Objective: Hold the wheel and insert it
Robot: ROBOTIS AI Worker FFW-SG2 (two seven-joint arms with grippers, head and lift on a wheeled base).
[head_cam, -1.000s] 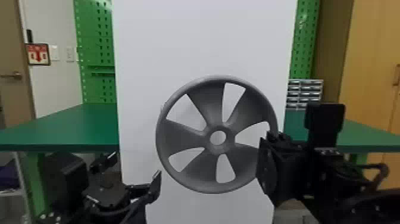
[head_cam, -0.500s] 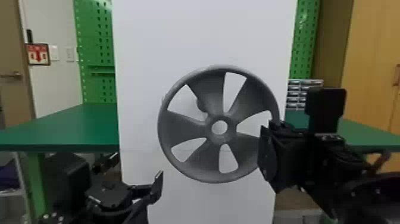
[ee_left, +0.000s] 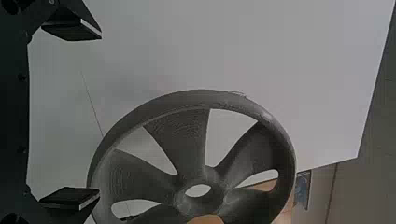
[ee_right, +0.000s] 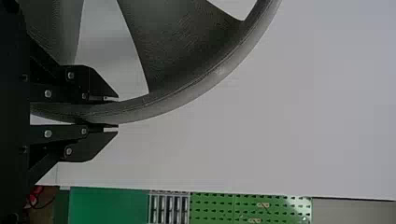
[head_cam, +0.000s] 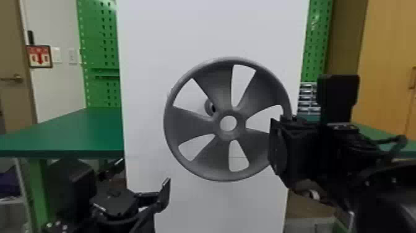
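Observation:
The right gripper (head_cam: 278, 145) holds the grey five-spoked wheel (head_cam: 198, 124) by its right rim, the wheel facing the head camera in front of a white panel (head_cam: 142, 93). In the right wrist view the gripper (ee_right: 109, 112) is shut on the rim (ee_right: 163, 109). A small round peg (head_cam: 210, 107) on the panel shows through a gap between spokes, up and left of the wheel's hub hole. Lower left of the wheel is the left gripper (head_cam: 139, 173), open and apart from it. In the left wrist view the left gripper (ee_left: 72, 116) has widely parted fingers, the wheel (ee_left: 191, 158) beyond them.
Green tables (head_cam: 77, 133) stand behind the panel on both sides. Green pegboards (head_cam: 99, 52) and a small drawer rack (head_cam: 308, 99) are farther back. A cardboard box (head_cam: 309, 207) lies low behind the right arm.
The wheel has risen slightly with my right gripper, shifted a little right and turned somewhat. The peg has come into sight through a spoke gap. My left gripper has barely moved.

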